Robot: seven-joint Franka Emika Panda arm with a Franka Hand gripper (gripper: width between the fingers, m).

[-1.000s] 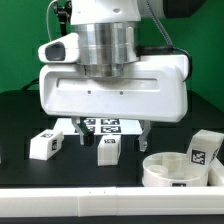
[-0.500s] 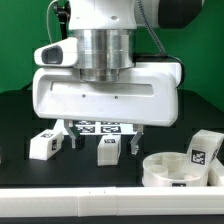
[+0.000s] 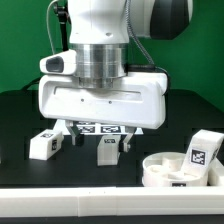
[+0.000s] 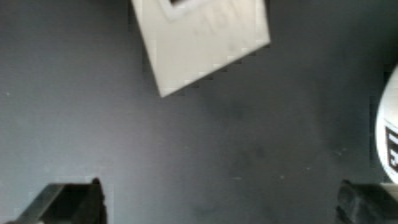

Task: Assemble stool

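The round white stool seat (image 3: 175,172) lies at the front on the exterior view's right, and its edge shows in the wrist view (image 4: 390,135). One tagged white leg (image 3: 43,144) lies at the left, one leg (image 3: 108,151) stands in the middle, and a third leg (image 3: 203,148) is at the seat's right side. My gripper (image 3: 100,137) hangs open and empty above the table, over the area of the middle leg. In the wrist view the gripper (image 4: 219,203) has its fingertips (image 4: 71,200) wide apart over bare dark table.
The marker board (image 3: 100,127) lies flat behind the middle leg and shows in the wrist view (image 4: 205,40). A long white bar (image 3: 60,205) runs along the table's front edge. The table top is black.
My gripper has shifted a little toward the exterior view's left and turned slightly. It stays open and empty. The stool parts have not moved.
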